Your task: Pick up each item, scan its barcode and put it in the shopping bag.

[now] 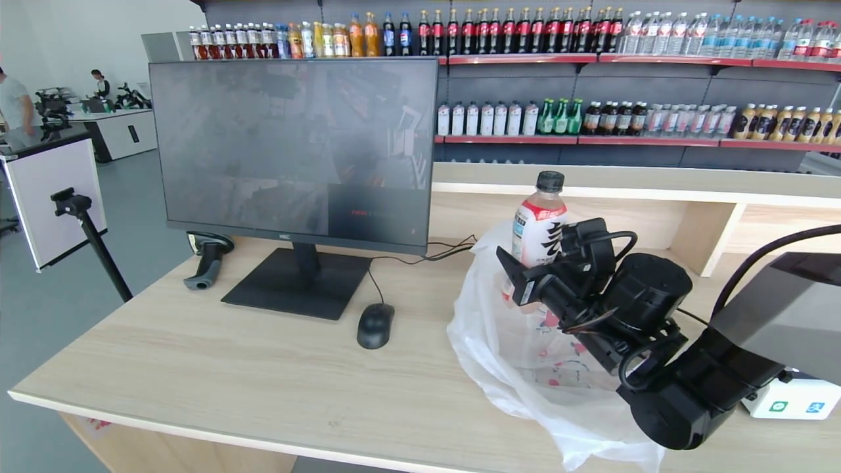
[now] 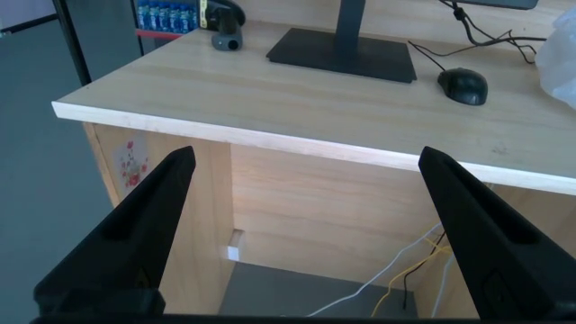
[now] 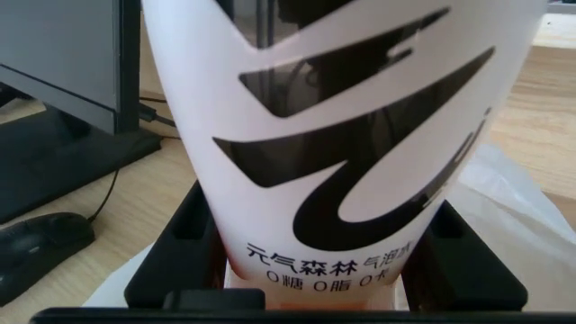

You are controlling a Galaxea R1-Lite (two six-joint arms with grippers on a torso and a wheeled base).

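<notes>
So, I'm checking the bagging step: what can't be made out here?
Lower half of the white-labelled black-capped plastic bottle: head view, hidden by the right gripper.
Its barcode: right wrist view, not on the facing label side.
Contents of the translucent white plastic shopping bag: head view, blurred by its film.

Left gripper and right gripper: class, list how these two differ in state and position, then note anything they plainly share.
1. The left gripper is open and holds nothing; the right gripper is shut on the bottle.
2. The left gripper hangs out in front of the table's front edge; the right gripper is above the tabletop, at the shopping bag.
Shared: both have black fingers.
</notes>
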